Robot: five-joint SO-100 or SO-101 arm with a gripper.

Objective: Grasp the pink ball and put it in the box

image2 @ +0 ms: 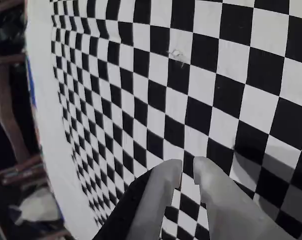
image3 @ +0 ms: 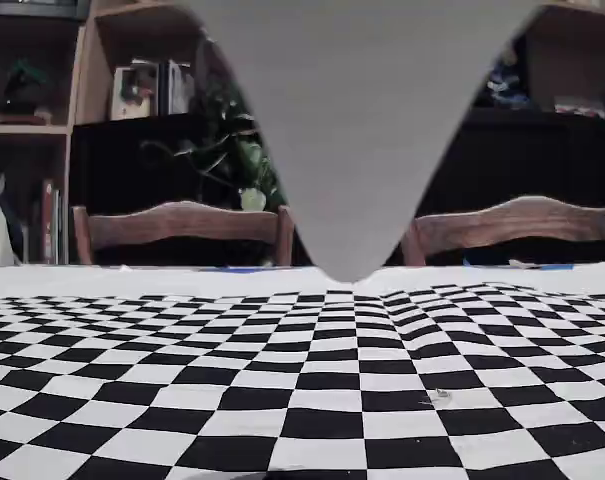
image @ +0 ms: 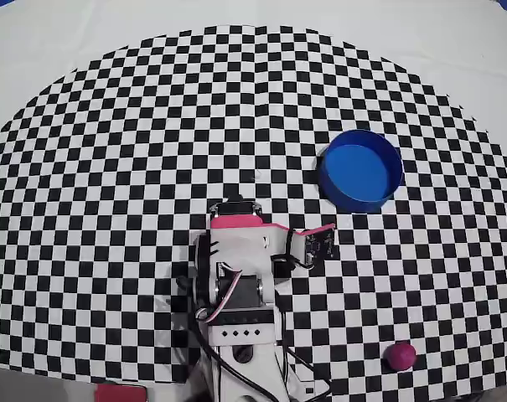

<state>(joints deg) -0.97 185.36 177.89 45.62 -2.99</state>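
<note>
In the overhead view the pink ball (image: 400, 356) lies on the checkered cloth at the lower right, near the cloth's front edge. The box (image: 360, 170), a round blue tub, stands upright and empty at the right of centre. The white and pink arm (image: 236, 268) is folded over its base at the bottom centre, far from the ball but close to the box. In the wrist view my gripper (image2: 187, 167) shows two grey fingers with only a thin slit between the tips and nothing held, just above bare checks. Ball and box do not show in the wrist or fixed views.
The black-and-white checkered cloth (image: 152, 126) covers a white table (image: 52, 33). A tiny speck (image2: 176, 54) lies on the cloth ahead of the fingers. In the fixed view a blurred grey wedge (image3: 352, 130) hangs from the top; wooden chairs (image3: 182, 222) and shelves stand behind the table.
</note>
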